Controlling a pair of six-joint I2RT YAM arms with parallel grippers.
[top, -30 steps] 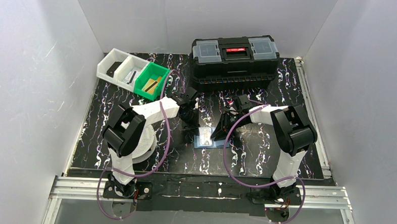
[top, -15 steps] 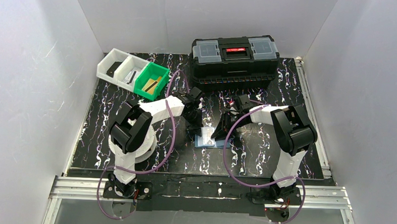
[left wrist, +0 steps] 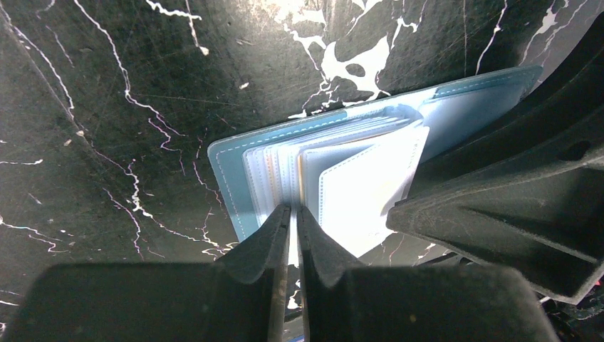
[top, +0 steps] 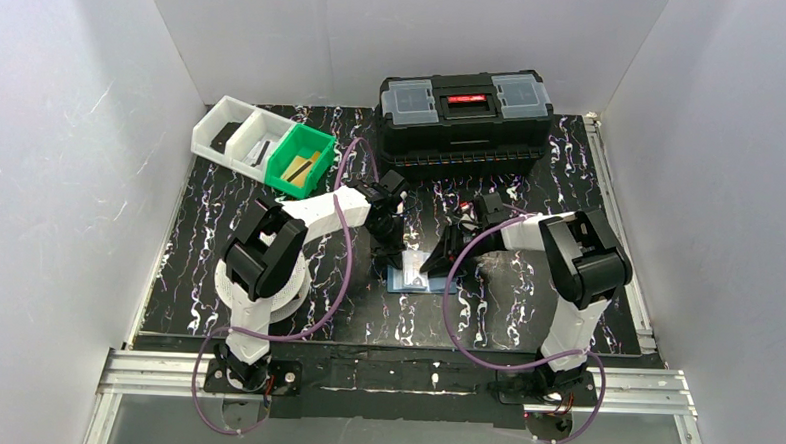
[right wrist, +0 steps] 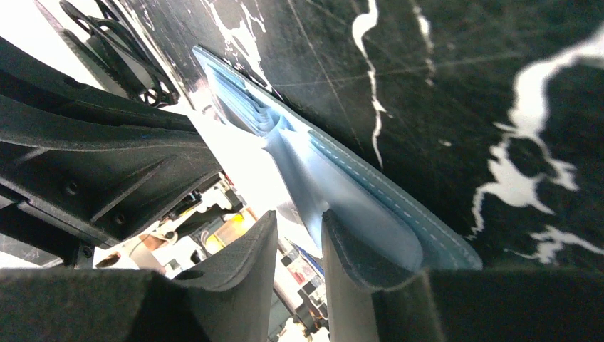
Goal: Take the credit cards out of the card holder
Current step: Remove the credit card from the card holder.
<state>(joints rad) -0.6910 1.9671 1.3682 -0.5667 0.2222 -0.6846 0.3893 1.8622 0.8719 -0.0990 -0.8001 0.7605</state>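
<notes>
On the black worktop (top: 182, 263) with white streaks, you are holding the blue card holder (top: 412, 279) open between both tools.

The card holder is lying flat in the middle of the worktop, with its pale leaves fanning up. Your left tool (left wrist: 293, 224) is almost pressed together and is pinching the thin edge of one pale leaf. Your right tool (right wrist: 299, 239) is only a little bit spread, and a pale blue leaf is going in between its fingers. I cannot tell if it is squeezing that leaf. The credit cards are hiding inside the leaves, and none is lying out on the worktop. I think you are at the pulling-out step. Next you are going to need one tool holding the card holder down while the other is pulling a card out slowly.
</notes>
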